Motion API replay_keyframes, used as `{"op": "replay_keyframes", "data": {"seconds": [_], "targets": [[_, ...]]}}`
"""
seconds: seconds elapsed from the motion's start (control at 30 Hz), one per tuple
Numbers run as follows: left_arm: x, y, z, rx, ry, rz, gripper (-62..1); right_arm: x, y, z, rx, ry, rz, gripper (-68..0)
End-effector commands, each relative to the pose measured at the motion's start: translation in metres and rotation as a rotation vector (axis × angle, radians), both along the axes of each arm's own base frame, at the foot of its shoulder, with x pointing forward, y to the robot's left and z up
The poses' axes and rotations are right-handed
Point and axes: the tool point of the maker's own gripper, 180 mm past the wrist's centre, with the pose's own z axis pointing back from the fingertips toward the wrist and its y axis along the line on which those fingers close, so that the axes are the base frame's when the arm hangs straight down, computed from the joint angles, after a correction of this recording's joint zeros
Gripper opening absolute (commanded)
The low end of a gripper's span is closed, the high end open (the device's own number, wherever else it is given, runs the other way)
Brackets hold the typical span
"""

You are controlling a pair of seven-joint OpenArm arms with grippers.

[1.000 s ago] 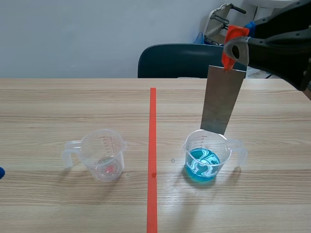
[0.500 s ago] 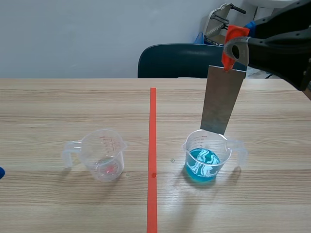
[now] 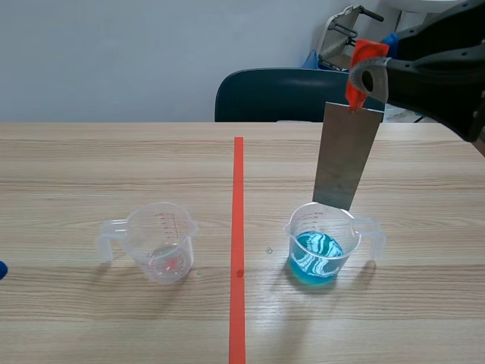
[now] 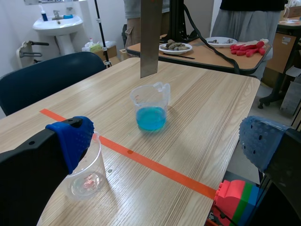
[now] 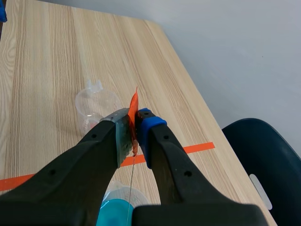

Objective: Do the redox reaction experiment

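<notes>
Above the right half of the pale wooden table point(image 3: 91, 167), in the scene view, a grey rectangular metal sheet point(image 3: 347, 155) is held by the right gripper point(image 3: 362, 80). The gripper is clamped on an orange-red tab point(image 3: 356, 95) at the sheet's upper edge. The sheet hangs slightly tilted, its lower edge just over the far rim of a clear plastic measuring cup of blue liquid point(image 3: 321, 243). This cup stands at 3 o'clock of the orange-red tape line point(image 3: 238, 227). An empty clear plastic measuring cup with red markings point(image 3: 161, 241) is set at 9 o'clock of the line, well apart. A dark blue chair point(image 3: 273, 95) is seen beyond the table.

From the left wrist, the left gripper point(image 4: 167, 137) is seen spread wide, nothing between its blue pads point(image 4: 73, 136). The empty cup point(image 4: 89, 174) sits just beside the one finger. The blue-filled cup point(image 4: 151, 106) stands ahead at 12 o'clock, the sheet point(image 4: 151, 37) hanging clear above it.

From the right wrist, the right gripper point(image 5: 133, 127) is closed on the tab point(image 5: 133, 106). The sheet is seen edge-on as a thin line point(image 5: 130, 174). The blue liquid point(image 5: 115, 209) lies under the fingers, and the empty cup point(image 5: 96, 106) is ahead at 11 o'clock.
</notes>
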Motion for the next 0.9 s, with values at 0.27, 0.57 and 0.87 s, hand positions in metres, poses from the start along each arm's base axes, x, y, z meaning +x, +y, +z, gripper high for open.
{"op": "replay_keyframes", "data": {"seconds": [0.27, 0.57, 0.87], "targets": [[0.002, -0.003, 0.008, -0.029, -0.022, 0.004, 1.4, 0.001, 0.000, 0.011, 0.036, -0.020, 0.005, -66.7], [0.002, -0.003, 0.008, -0.029, -0.022, 0.004, 1.4, 0.004, 0.003, 0.000, 0.019, -0.039, -0.023, -66.7], [0.002, -0.003, -0.001, 0.014, 0.007, 0.007, 1.4, 0.016, -0.006, -0.012, 0.044, -0.011, -0.086, -66.7]]}}
